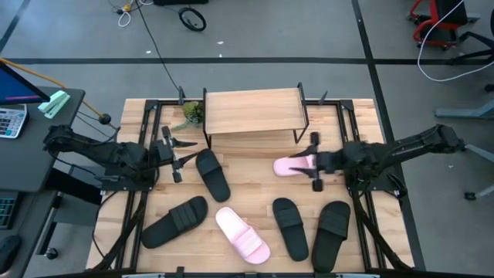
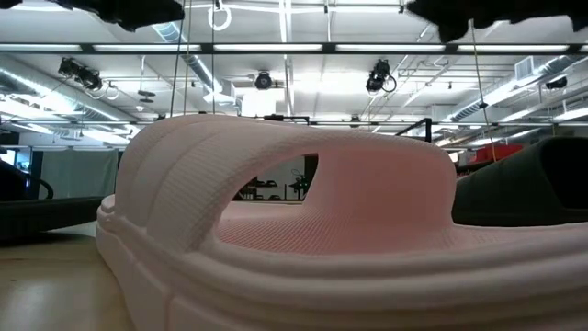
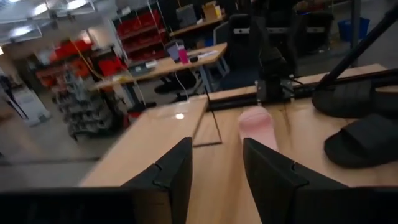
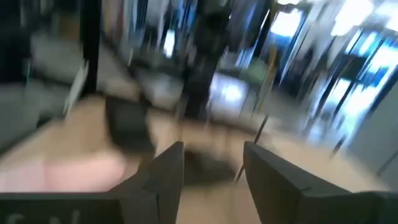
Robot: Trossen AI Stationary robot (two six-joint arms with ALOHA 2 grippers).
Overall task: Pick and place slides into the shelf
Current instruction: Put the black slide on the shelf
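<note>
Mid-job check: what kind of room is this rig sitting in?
Probably a robotics lab or workshop: exposed ceiling ducts and strip lights, red storage bins on racks, a desk with a calculator beside the table.

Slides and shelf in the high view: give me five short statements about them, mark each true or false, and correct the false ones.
1. The shelf has a slide on its top plank. False: the plank is bare.
2. Two pale pink slides are in view. True: one by the right gripper, one near the table's front.
3. Four black slides lie on the table. True.
4. The left gripper grips a black slide. False: it is open, beside the black slide.
5. A small green plant stands right of the shelf. False: it stands at its left.
</note>
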